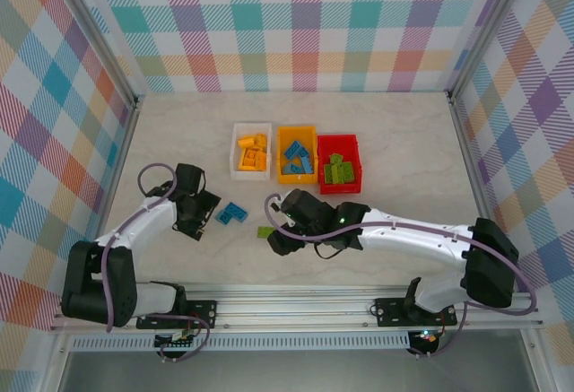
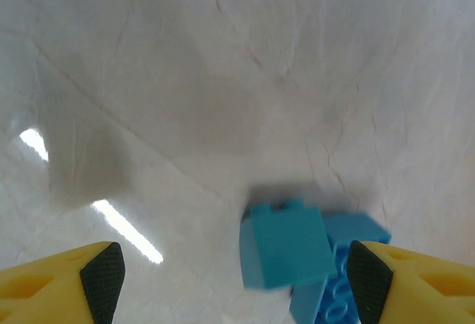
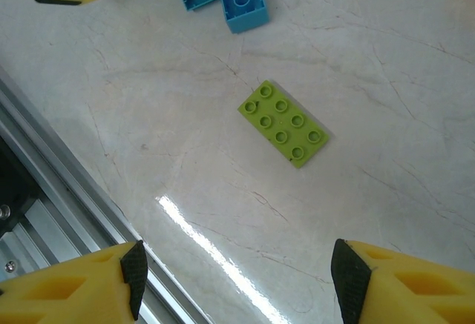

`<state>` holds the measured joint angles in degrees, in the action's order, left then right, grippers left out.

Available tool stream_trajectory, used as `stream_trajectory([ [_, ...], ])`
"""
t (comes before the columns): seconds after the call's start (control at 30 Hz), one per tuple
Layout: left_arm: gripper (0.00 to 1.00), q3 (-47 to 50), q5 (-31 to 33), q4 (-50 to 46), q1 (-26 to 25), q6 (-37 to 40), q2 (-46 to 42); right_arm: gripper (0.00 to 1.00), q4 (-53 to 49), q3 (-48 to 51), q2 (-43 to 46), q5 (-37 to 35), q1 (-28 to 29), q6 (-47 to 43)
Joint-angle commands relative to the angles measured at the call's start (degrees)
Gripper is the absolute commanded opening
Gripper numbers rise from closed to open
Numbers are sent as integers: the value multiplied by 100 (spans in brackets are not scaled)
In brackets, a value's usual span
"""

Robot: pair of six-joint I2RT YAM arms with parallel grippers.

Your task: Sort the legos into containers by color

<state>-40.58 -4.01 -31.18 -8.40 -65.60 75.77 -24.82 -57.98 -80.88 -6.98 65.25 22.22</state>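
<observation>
Two blue bricks [image 1: 231, 215] lie together on the table left of centre; the left wrist view has them as a blue block [image 2: 286, 244] leaning on a studded blue plate [image 2: 349, 279]. My left gripper [image 1: 199, 214] hangs just left of them, open, and the block is still ahead of its fingertips [image 2: 102, 276]. A flat green plate [image 1: 266, 231] [image 3: 283, 123] lies in front of my right gripper [image 1: 280, 241], which is open and empty. The white bin [image 1: 235, 152] holds yellow bricks, the orange-yellow bin [image 1: 282, 153] blue ones, the red bin [image 1: 323, 163] green ones.
The three bins stand in a row at mid-table. A metal rail [image 3: 52, 183] runs along the near table edge, close under the right gripper. Checked walls [image 1: 287, 24] close in the back and both sides.
</observation>
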Motion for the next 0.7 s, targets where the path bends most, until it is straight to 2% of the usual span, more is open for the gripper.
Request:
stream_trajectory([
  [0.0,80,-237,-165,196,205,-27,467,68,177,-205,-93,30,91,70],
  [0.13,76,-561,-413,157,194,135,1029,68,186,-188,-112,6,111,124],
  [0.23,74,-638,-470,236,160,156,1128,68,218,-161,-103,-5,119,156],
  [0.47,72,-945,-653,32,-244,303,1547,67,184,-153,-112,-65,130,206],
  [0.67,64,-840,-661,75,-455,287,1480,67,135,-148,-35,-145,130,238],
])
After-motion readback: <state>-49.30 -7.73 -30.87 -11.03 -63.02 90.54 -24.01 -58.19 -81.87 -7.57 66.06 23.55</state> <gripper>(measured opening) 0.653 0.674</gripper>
